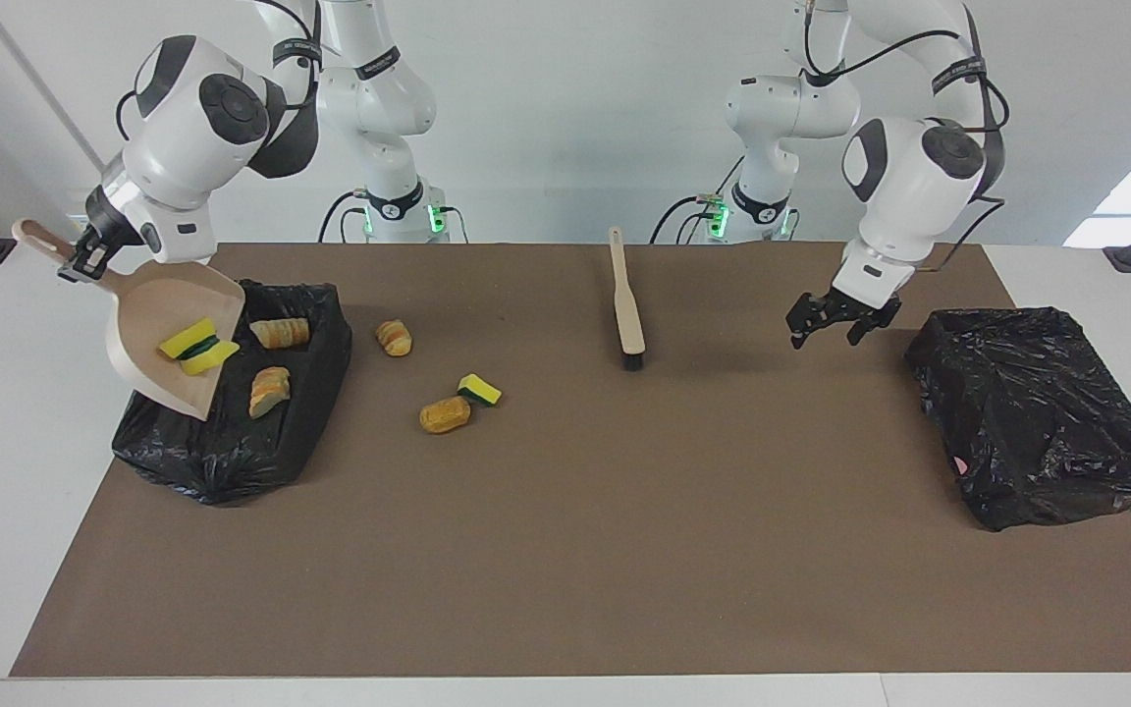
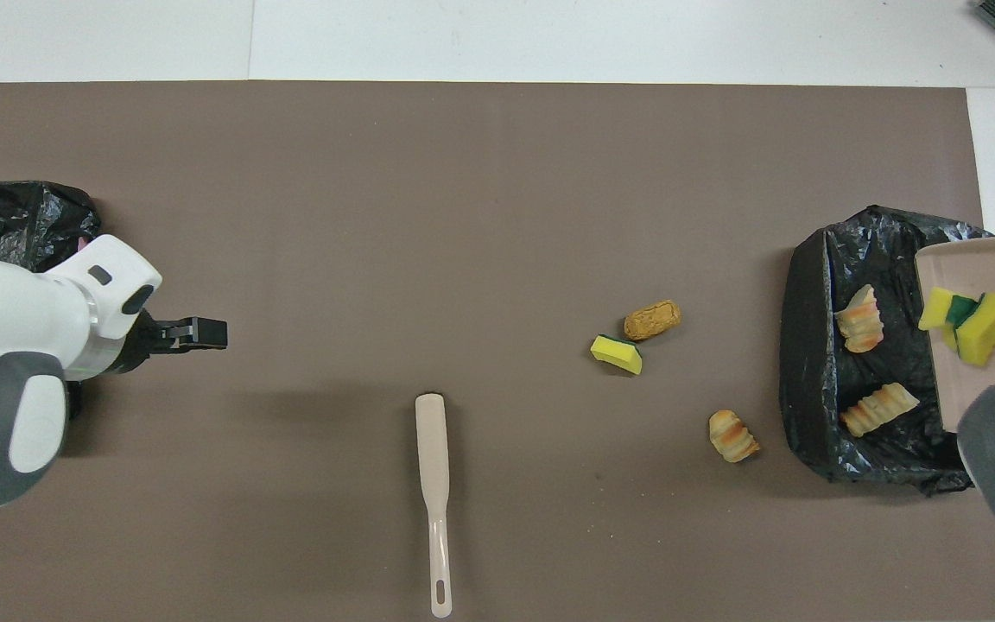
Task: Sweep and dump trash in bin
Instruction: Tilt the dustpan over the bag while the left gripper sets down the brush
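Note:
My right gripper (image 1: 75, 265) is shut on the handle of the beige dustpan (image 1: 158, 334), tilted over the black-lined bin (image 1: 222, 452) at the right arm's end. Two yellow sponge chunks (image 1: 197, 349) still rest on the pan (image 2: 951, 380). Two croissant pieces (image 1: 281, 333) lie inside the bin (image 2: 808, 345). On the mat beside the bin lie a croissant piece (image 1: 394, 337), a bread piece (image 1: 445, 414) and a green-faced sponge (image 1: 479, 390). The brush (image 1: 627, 314) lies alone mid-mat. My left gripper (image 1: 840, 329) hangs open and empty over the mat.
A second black bag (image 1: 1037, 412) sits at the left arm's end of the table, close beside my left gripper (image 2: 208, 333). The brown mat (image 1: 565, 550) covers most of the table, with white table edge around it.

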